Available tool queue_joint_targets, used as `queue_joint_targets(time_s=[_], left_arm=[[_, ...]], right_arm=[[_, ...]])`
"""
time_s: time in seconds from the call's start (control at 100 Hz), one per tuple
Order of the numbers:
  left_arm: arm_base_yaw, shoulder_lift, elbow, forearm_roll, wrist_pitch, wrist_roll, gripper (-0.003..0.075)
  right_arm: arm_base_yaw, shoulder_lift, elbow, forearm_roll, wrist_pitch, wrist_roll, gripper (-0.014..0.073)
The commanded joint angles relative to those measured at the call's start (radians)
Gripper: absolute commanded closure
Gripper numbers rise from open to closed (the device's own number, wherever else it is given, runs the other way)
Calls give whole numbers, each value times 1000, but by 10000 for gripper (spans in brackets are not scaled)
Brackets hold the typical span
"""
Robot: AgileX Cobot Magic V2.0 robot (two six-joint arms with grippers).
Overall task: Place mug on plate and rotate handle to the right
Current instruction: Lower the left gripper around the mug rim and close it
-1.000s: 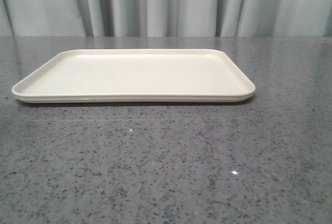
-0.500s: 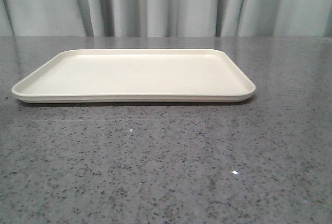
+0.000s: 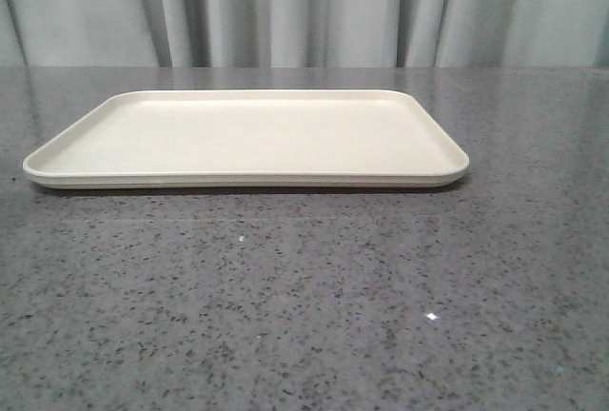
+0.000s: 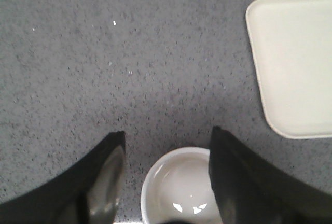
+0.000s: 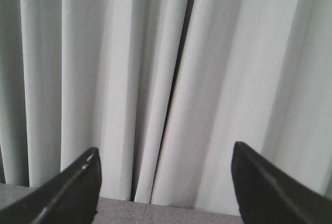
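Countertop (image 3: 304,316) of grey speckled stone nearest the front camera, one broad bare band running the full width before the plate. Beyond that band, plate (image 3: 245,181) lying flat, cream, rounded at the corners, low rim all round, its near long edge almost parallel to the camera, its right end closer to the middle of the view than the left end, which reaches nearly to the frame edge; grey stone showing on every side of it, wider on the right. Behind the plate, more stone, then pale pleated curtain (image 3: 304,11) closing off the back. No arm in the front view. From the left wrist: left gripper (image 4: 167,146) spread wide above the stone, two dark fingers (image 4: 106,175) straddling the mug (image 4: 179,185), seen from above as a white round rim and pale hollow inside; one finger overlapping the rim in the picture, contact impossible to judge; the other clear of it with a strip of stone between. Mug cut by the frame edge, handle not seen. Short end of the plate (image 4: 267,112) with both its corners off to one side, apart from the mug with open stone between. From the right wrist: right gripper (image 5: 166,182) spread wide, gripping nothing, facing the curtain (image 5: 166,79), a thin strip of stone (image 5: 119,211) just visible below.
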Motion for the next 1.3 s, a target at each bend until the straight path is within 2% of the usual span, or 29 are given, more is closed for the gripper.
queue_joint_targets(time_s=[0.0,0.32,1.06,1.29], left_arm=[[7,-9,35,7,-9,2,352],[7,-6,194,106,-9,2,352],[7,46,201,77,-9,2,352],[7,46,278,78,-9,3,352]], right_arm=[[-3,10,-30,-6,-74,-7,64],[-3,12,-30,-6,-74,-7,64],[-3,12,-30,-6,-52,-7,64],[-3,12,-30,-6,-52,-7,64]])
